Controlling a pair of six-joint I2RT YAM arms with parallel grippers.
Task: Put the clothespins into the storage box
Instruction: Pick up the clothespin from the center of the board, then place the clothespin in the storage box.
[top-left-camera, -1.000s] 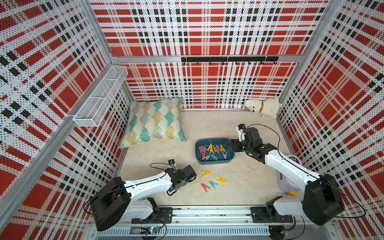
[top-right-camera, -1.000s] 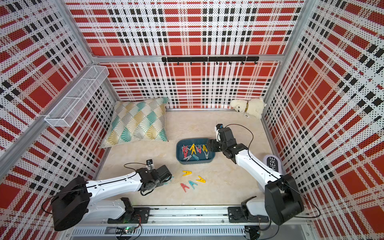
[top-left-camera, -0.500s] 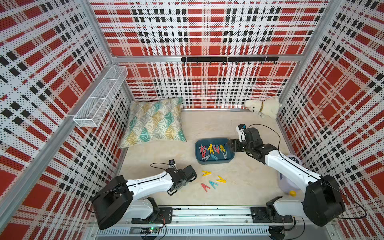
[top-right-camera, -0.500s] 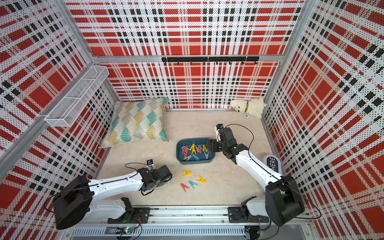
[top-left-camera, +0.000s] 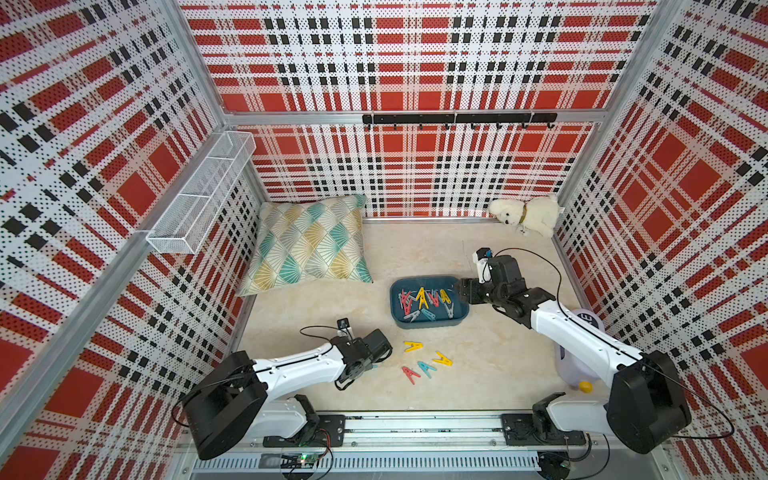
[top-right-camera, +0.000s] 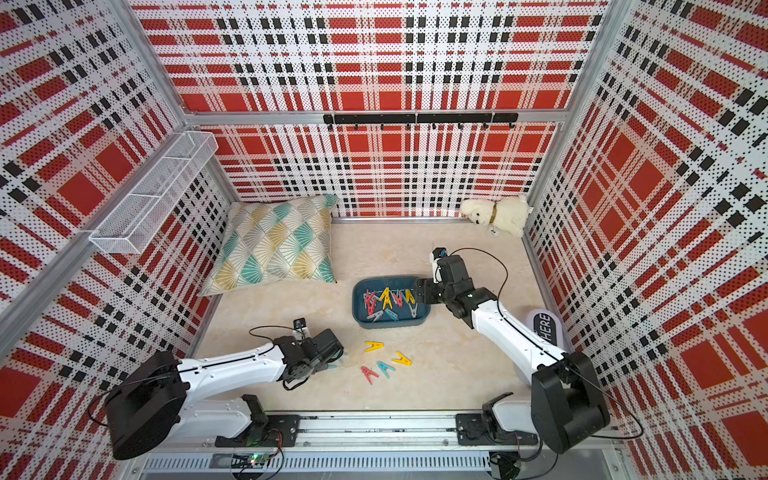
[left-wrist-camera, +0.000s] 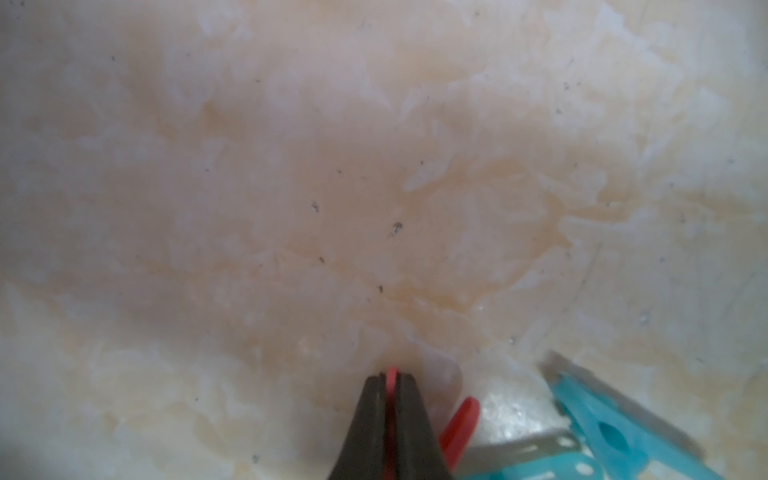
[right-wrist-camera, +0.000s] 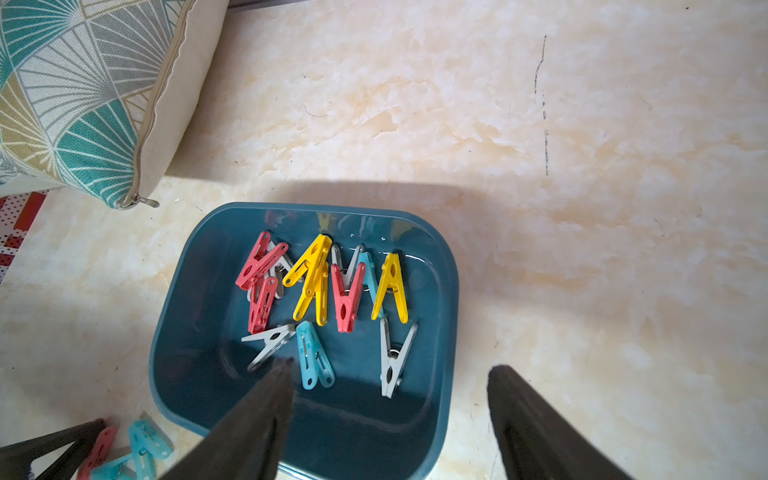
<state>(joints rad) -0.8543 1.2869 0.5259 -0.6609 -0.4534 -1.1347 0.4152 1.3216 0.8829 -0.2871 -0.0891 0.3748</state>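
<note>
The dark teal storage box (top-left-camera: 428, 325) (top-right-camera: 390, 325) (right-wrist-camera: 451, 291) sits mid-floor with several red, yellow, teal and grey clothespins (right-wrist-camera: 320, 286) inside. My right gripper (right-wrist-camera: 392, 368) hovers open over the box's right end (top-left-camera: 465, 291), holding nothing. Low on the floor to the front left, my left gripper (left-wrist-camera: 390, 376) (top-left-camera: 376, 357) is shut on a red clothespin (left-wrist-camera: 391, 373). A teal clothespin (left-wrist-camera: 602, 432) lies beside it. Loose on the floor in both top views are two yellow clothespins (top-left-camera: 412, 345) (top-left-camera: 442, 359), a teal one (top-left-camera: 426, 368) and a red one (top-left-camera: 410, 374).
A patterned cushion (top-left-camera: 309, 245) leans at the back left and a white plush dog (top-left-camera: 525, 214) sits in the back right corner. A white wire basket (top-left-camera: 203, 191) hangs on the left wall. A pale lilac object (top-left-camera: 582, 357) stands behind the right arm.
My left gripper's jaws have closed onto the red clothespin. Both arms have hardly moved, and the right gripper stays open over the box.
</note>
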